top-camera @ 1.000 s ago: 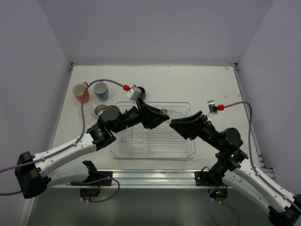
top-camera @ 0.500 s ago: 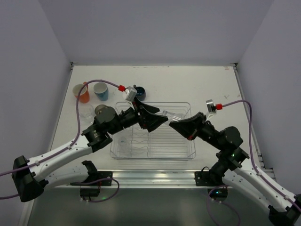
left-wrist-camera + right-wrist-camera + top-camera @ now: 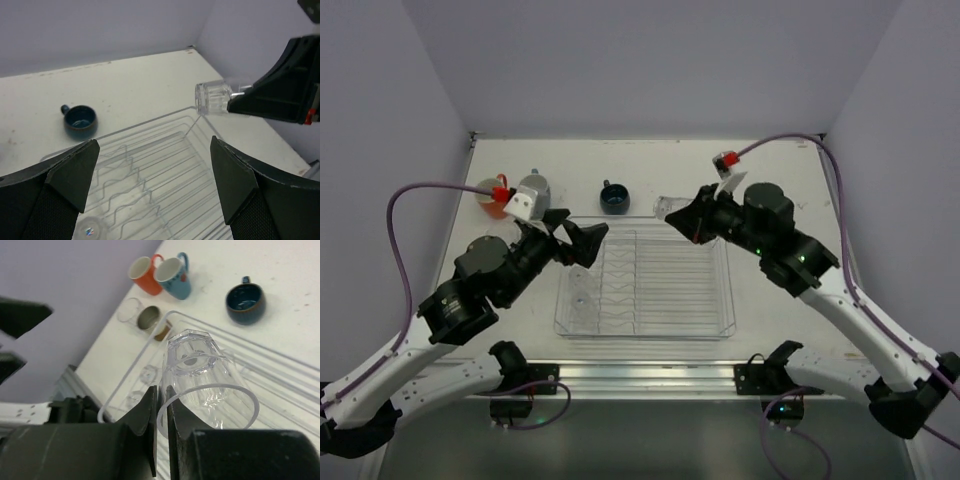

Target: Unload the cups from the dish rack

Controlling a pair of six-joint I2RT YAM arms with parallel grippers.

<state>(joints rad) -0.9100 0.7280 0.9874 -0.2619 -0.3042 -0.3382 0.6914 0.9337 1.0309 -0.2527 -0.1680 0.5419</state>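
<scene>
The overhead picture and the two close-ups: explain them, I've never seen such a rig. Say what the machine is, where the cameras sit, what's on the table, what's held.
Two robot arms stand at the near edge of a table. The wide picture comes from above and behind them; each close-up comes from a camera on one wrist. On the table lie a clear dish rack, an orange mug, a light blue mug, a dark blue cup and a tan cup. The right gripper pinches the rim of a clear tumbler; the left gripper is open.

Top overhead; both wrists close, sharing dish rack (image 3: 660,290).
</scene>
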